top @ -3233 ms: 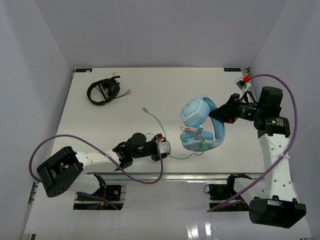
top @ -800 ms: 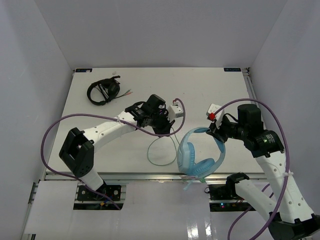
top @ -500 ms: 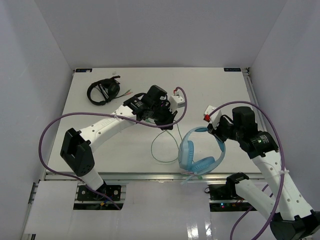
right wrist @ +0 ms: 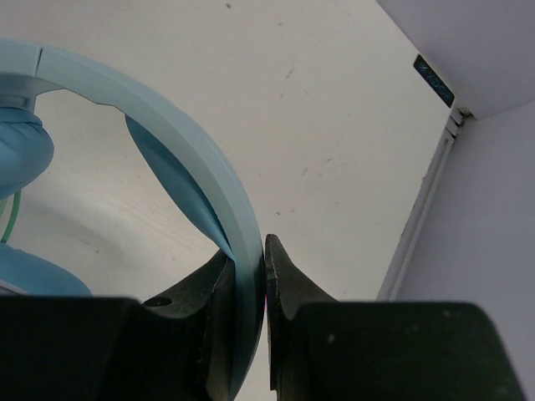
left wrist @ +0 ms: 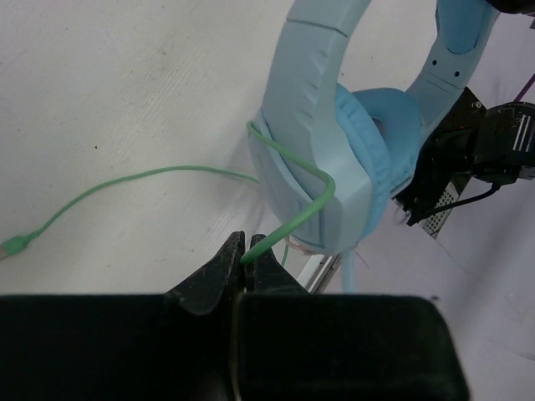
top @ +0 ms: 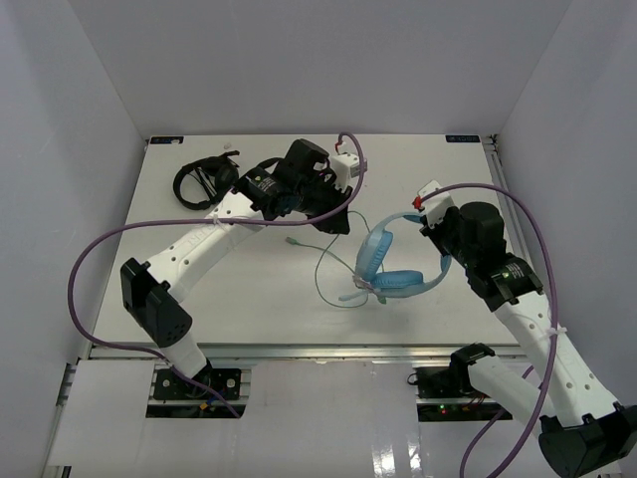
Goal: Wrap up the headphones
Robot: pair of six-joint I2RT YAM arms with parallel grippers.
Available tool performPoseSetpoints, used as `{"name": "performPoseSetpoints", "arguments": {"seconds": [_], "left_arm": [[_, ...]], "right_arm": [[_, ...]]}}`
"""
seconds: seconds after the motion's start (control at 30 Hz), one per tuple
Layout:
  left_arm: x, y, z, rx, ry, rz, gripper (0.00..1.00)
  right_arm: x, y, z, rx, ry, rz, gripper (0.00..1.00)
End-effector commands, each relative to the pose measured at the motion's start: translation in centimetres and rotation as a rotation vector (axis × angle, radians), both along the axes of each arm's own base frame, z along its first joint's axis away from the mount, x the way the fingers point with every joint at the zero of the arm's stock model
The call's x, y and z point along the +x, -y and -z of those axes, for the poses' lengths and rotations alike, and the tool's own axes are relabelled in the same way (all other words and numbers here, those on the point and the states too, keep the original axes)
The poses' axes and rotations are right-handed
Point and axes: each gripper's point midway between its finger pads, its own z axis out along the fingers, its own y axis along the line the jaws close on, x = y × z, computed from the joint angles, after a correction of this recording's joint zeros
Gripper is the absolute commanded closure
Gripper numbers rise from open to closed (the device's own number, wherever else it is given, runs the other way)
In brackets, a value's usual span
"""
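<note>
Tension matters: left gripper [left wrist: 245, 264], pinching the cable [left wrist: 167, 171], should loop it snugly while right gripper [right wrist: 249, 266] clamps the headphones [left wrist: 305, 109] by the band.

White table [top: 418, 164], matte, faint dark specks and scuffs on the surface. Plain pale grey walls close it in: back wall [top: 318, 60], left wall [top: 60, 199], right wall [top: 577, 129]. Small black tags at the far corners [top: 459, 138]. Metal rail [top: 299, 351] along the near edge. Glossy white floor [top: 328, 438] below, catching reflections. Light even, shadows soft.
</note>
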Motion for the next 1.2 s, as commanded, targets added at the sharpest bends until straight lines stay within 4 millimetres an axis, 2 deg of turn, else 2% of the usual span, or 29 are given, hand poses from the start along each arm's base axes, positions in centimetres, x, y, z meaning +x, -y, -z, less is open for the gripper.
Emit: {"name": "performPoseSetpoints", "arguments": {"seconds": [0.0,0.23,0.4,0.67,0.8,0.9,1.07,1.17], "left_arm": [[-0.8,-0.5,-1.0,0.008,-0.065,-0.029,1.0],[-1.9,-0.1,-1.6,-0.032,-0.131,-0.028,1.0],[-2.3,1.2,-2.4,-0.097,-0.207,-0.039,1.0],[-0.8,4.9,-4.7,-0.237,-0.353,-0.126,1.0],[-0.4,6.6,-6.2,-0.3,-0.397,-0.11,1.0],[-0.5,7.2,-5.8,-0.296,-0.413,-0.122,1.0],[-0.7,6.9,-4.8,-0.278,-0.392,-0.171,1.0],[-0.8,6.8,-4.4,-0.268,-0.368,-0.195,0.98]], "right_arm": [[2.8,1.4,-3.6,0.054,0.173,0.173,0.92],[4.4,2.5,-4.7,0.044,0.256,0.294,0.92],[4.9,2.0,-4.8,0.076,0.272,0.336,0.92],[5.2,0.4,-2.7,0.131,0.209,0.329,0.92],[5.4,0.4,-2.1,0.158,0.192,0.368,0.92],[5.5,0.2,-1.8,0.211,0.17,0.391,0.92],[6.2,0.0,-1.3,0.325,0.114,0.466,0.92],[6.7,-0.4,-1.8,0.403,0.091,0.487,0.92]]}}
